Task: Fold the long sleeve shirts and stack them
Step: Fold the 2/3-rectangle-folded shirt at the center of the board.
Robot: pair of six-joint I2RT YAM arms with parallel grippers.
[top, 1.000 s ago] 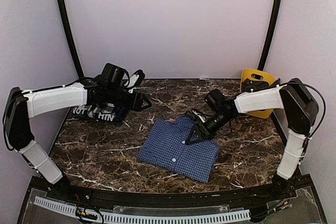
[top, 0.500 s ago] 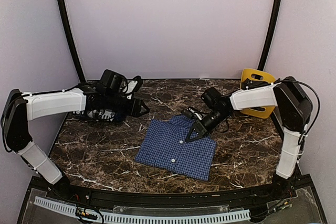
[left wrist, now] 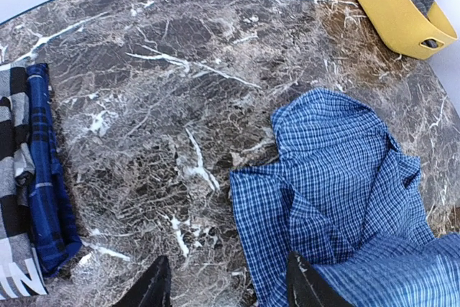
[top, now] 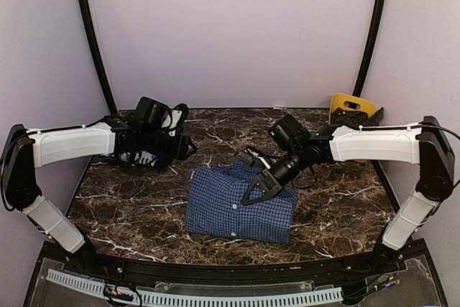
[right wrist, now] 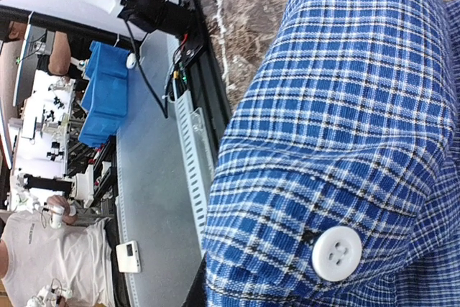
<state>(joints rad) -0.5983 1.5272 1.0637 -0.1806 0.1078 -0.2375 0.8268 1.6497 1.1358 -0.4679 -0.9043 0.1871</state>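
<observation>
**Right gripper** [top: 260,188]: the jaws are closed on a raised fold of the blue check shirt [top: 237,205] beside the button placket. In the right wrist view the bunched cloth fills about the right half of the frame, with one white button [right wrist: 336,252] close to the lens.

**Left gripper** [left wrist: 227,287]: it is about half open and nothing is held. It hangs over bare marble between the two shirts.

**Location of goods:** the blue check shirt lies partly folded at the middle of the table [top: 338,203], towards its near edge. The black-and-white plaid shirt [left wrist: 13,177] lies at the far-left corner, partly beneath the left arm. A yellow bin [top: 351,107] stands at the far-right corner.

**Risks noted:**
- Only a thin pinch of cloth appears to be taken. It is judged that it could slip out under a pull.
- If the top layer alone is caught, the folds below may be dragged open rather than carried.
- The shirt is not pinned by the left gripper, so the whole garment may slide towards the near edge.
- The plaid shirt is overhung by the left arm, and a snag is possible when that arm is moved.

**Markings:** white lettering is seen on the plaid shirt, but only a fragment resembling "N" can be made out at the frame edge. No brand or label can be read elsewhere.
</observation>
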